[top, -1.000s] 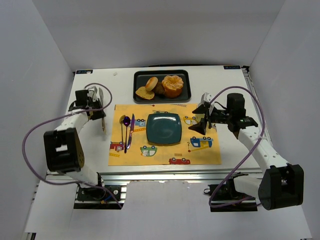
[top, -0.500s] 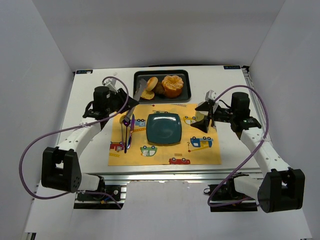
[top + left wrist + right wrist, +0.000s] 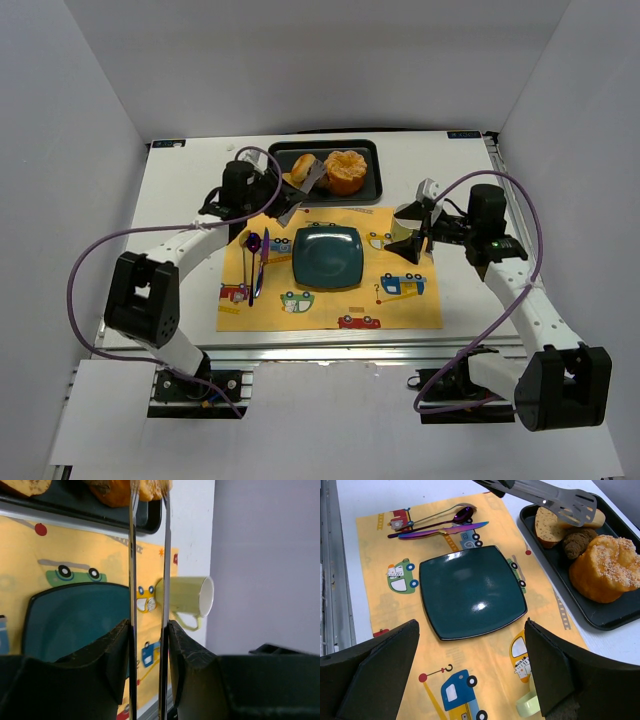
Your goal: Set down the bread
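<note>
**Top external: bread right of tongs**

Round orange-golden ridged bread (image 3: 345,172) sat in the black tray (image 3: 376,186), just right of the silver tongs' (image 3: 306,179) tips. Left claw (image 3: 272,198), the nearer, clenched those tongs; right claw (image 3: 408,238) hung released and empty.

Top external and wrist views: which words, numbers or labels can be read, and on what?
None can be read.
Yellow placemat: only cartoon vehicles, no letters.
Blue labels at the far corners of the table: too small to read.
</note>
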`<state>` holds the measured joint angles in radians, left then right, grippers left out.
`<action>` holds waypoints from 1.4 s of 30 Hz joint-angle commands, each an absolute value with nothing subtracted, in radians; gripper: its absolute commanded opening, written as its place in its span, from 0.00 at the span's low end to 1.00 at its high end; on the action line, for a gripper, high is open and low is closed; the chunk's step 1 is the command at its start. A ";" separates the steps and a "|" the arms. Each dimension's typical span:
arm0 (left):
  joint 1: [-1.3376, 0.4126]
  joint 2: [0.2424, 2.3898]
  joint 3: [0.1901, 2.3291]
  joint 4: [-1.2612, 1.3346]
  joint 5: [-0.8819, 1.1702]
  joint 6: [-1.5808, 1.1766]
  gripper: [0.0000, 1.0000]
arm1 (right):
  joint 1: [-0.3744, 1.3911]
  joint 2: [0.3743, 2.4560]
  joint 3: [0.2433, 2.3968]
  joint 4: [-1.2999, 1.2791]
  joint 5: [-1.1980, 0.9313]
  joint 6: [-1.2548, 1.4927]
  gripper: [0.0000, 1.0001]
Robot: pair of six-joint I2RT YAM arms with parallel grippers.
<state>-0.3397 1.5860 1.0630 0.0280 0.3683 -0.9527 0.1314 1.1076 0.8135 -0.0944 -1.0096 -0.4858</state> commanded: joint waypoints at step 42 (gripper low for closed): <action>-0.423 1.772 1.321 -0.098 0.341 -1.201 0.50 | 0.107 1.072 0.772 -0.058 -1.040 -0.491 0.89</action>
<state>-0.4183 1.8126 1.2976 -0.1272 0.3264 -1.1881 0.1116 1.0927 0.7868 -0.0784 -1.0164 -0.4862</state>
